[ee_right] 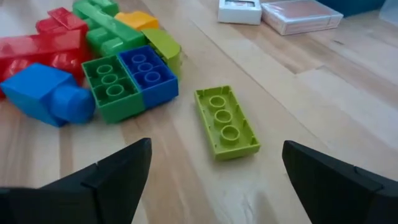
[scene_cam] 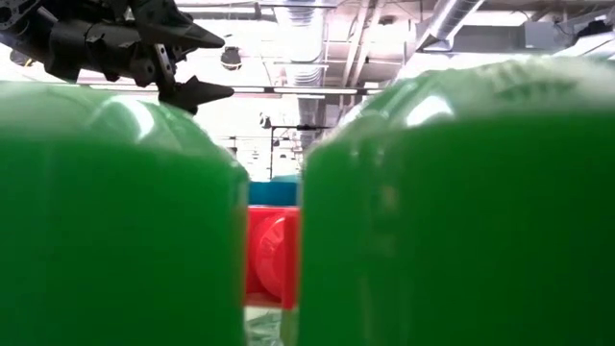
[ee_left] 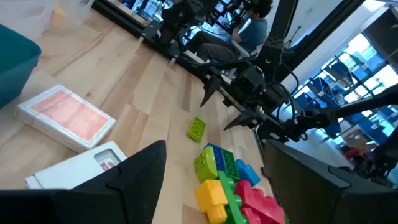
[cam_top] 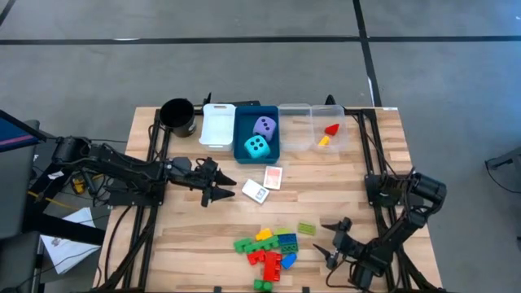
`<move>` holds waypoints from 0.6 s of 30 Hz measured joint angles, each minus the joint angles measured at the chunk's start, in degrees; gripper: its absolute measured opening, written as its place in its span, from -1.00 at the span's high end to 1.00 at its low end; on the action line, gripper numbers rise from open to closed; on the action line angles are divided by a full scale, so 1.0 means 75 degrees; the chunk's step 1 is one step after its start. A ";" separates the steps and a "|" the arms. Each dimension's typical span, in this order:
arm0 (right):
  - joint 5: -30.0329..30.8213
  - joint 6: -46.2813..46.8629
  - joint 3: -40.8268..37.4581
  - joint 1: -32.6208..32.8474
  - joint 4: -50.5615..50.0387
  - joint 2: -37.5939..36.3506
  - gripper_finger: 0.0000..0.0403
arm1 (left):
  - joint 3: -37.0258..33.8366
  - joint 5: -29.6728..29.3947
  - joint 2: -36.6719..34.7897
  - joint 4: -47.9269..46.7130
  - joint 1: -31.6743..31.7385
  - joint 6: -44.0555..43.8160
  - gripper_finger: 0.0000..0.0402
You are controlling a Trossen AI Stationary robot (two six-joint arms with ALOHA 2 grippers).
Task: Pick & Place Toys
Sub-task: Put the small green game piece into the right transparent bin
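My left gripper (cam_top: 226,187) is open and empty above the table, pointing at two card packs: a white one (cam_top: 255,192) and a red-backed one (cam_top: 273,177), both lying flat. They also show in the left wrist view, the white pack (ee_left: 81,165) and the red-backed pack (ee_left: 65,118). My right gripper (cam_top: 321,238) is open and empty near the front right. A lime brick (ee_right: 227,122) lies flat on the table just ahead of its fingers. A pile of red, green, yellow and blue bricks (cam_top: 269,248) lies to the left of the lime brick. A cyan die (cam_top: 257,146) and a lavender die (cam_top: 264,126) sit in the blue tray (cam_top: 241,122).
At the far edge stand a black cup (cam_top: 177,115), a white tray (cam_top: 217,124) and two clear trays (cam_top: 295,122); the right-hand one holds a red brick (cam_top: 331,129) and a yellow brick (cam_top: 323,141). Green bricks (scene_cam: 115,221) at the front edge block most of the low view.
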 joint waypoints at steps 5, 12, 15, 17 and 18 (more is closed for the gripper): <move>-0.0059 -0.0182 0.0000 -0.0125 -0.0030 0.0000 -0.76 | 0.0000 0.0000 0.0002 -0.0001 -0.0014 -0.0201 -0.33; -0.0619 -0.0191 -0.0292 -0.0449 0.0245 0.0003 -0.76 | 0.0000 0.0000 0.0000 -0.0001 -0.0260 -0.0218 -0.33; -0.0635 -0.0191 -0.0668 -0.0564 0.0816 0.0003 -0.76 | 0.0000 0.0000 0.0000 -0.0003 -0.0374 -0.0218 -0.33; -0.0579 -0.0223 -0.0921 -0.0598 0.1295 0.0000 -0.76 | -0.0002 0.0000 0.0000 -0.0003 -0.0431 -0.0218 -0.33; -0.0496 -0.0330 -0.1064 -0.0589 0.1572 -0.0007 -0.76 | -0.0003 0.0000 0.0000 -0.0003 -0.0458 -0.0218 -0.33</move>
